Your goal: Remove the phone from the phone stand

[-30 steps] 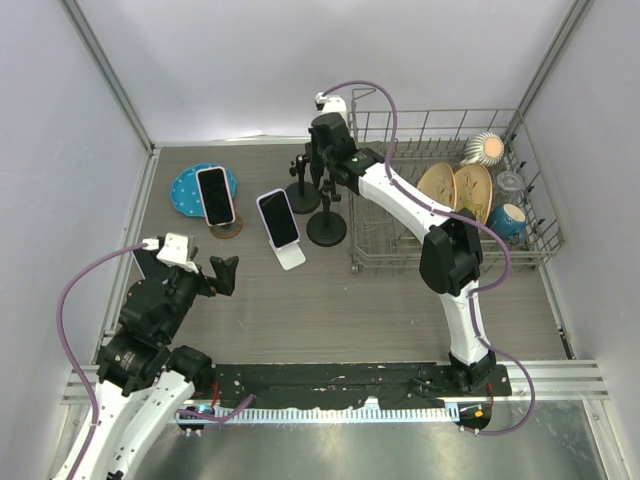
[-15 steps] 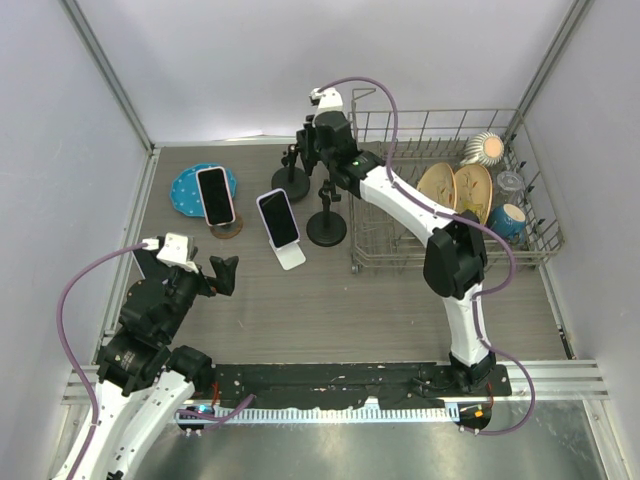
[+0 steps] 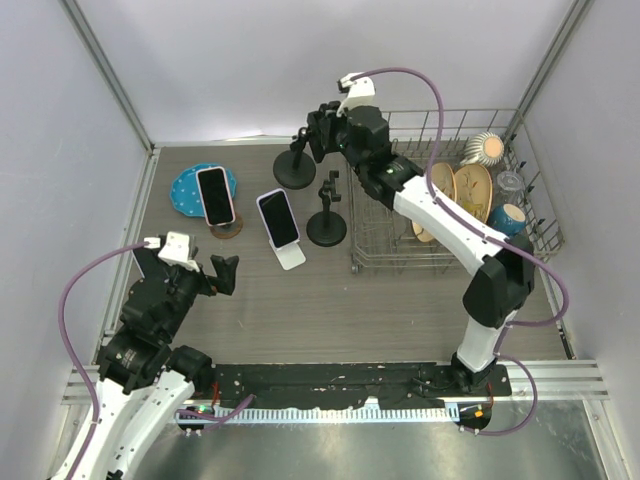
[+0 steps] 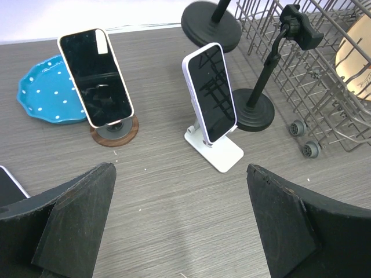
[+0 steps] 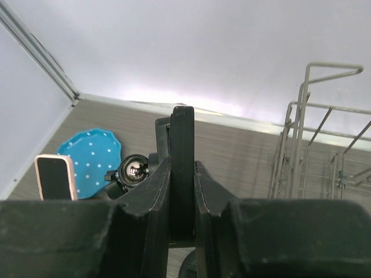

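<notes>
Your right fingers [image 5: 153, 202] pinch the phone [image 5: 182, 150], still attached to the black stand [image 3: 295, 172]; your left fingers [image 4: 75, 214] are spread wide.

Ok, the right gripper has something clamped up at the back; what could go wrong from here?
1. The right gripper is shut on a thin dark slab, likely the phone, seen edge-on; so narrow a hold could slip and drop it together with the black stand.
2. The stand's head is still attached to the slab; the stand hangs from it and might swing or twist.
3. The dish rack is near that arm; a swing right could hit it.
</notes>
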Controlling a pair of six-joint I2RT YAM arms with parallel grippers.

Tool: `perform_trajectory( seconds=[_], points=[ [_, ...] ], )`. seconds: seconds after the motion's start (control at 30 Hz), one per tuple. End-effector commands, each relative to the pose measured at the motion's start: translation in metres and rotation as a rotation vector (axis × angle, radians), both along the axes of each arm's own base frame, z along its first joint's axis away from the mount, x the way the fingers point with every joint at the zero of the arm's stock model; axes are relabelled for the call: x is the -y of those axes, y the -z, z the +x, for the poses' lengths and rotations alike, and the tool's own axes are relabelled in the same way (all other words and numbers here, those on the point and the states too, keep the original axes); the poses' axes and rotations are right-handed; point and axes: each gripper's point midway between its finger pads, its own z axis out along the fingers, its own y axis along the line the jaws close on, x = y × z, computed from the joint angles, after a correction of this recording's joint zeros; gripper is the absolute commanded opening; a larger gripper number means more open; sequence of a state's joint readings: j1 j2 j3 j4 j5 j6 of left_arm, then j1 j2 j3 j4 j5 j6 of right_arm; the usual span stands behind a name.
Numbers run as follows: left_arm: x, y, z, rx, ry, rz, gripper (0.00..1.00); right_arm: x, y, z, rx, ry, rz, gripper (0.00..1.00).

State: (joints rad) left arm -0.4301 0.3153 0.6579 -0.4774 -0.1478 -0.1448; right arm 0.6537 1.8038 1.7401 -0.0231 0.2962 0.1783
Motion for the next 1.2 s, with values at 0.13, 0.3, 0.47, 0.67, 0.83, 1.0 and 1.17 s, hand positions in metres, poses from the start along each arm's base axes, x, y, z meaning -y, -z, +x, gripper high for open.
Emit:
perform_trajectory(
  seconds=[0.13, 0.3, 0.47, 0.67, 0.83, 1.0, 1.17],
  points=[
    [0.001, 0.000, 0.005, 0.004, -0.005, 0.008, 1.00, 0.034, -0.184, -0.077, 0.375, -0.088, 0.327, 0.01],
    [0.002, 0.001, 0.005, -0.001, 0.001, 0.012, 1.00, 0.043, -0.197, -0.117, 0.368, -0.182, 0.312, 0.01],
    [0.007, 0.001, 0.004, 0.001, 0.030, 0.005, 1.00, 0.035, -0.170, -0.155, 0.281, -0.307, 0.248, 0.01],
    [0.035, -0.010, -0.009, 0.054, 0.208, -0.021, 1.00, 0.032, -0.124, -0.198, 0.175, -0.421, 0.163, 0.01],
    [0.057, -0.015, -0.016, 0.070, 0.341, -0.044, 1.00, 0.005, -0.067, -0.230, 0.073, -0.521, 0.040, 0.01],
    [0.074, -0.016, -0.015, 0.004, 0.401, -0.110, 1.00, -0.011, -0.015, -0.236, 0.024, -0.484, -0.059, 0.01],
    [0.096, -0.023, -0.014, -0.047, 0.461, -0.265, 1.00, -0.019, 0.027, -0.239, -0.011, -0.471, -0.103, 0.01]
  ],
)
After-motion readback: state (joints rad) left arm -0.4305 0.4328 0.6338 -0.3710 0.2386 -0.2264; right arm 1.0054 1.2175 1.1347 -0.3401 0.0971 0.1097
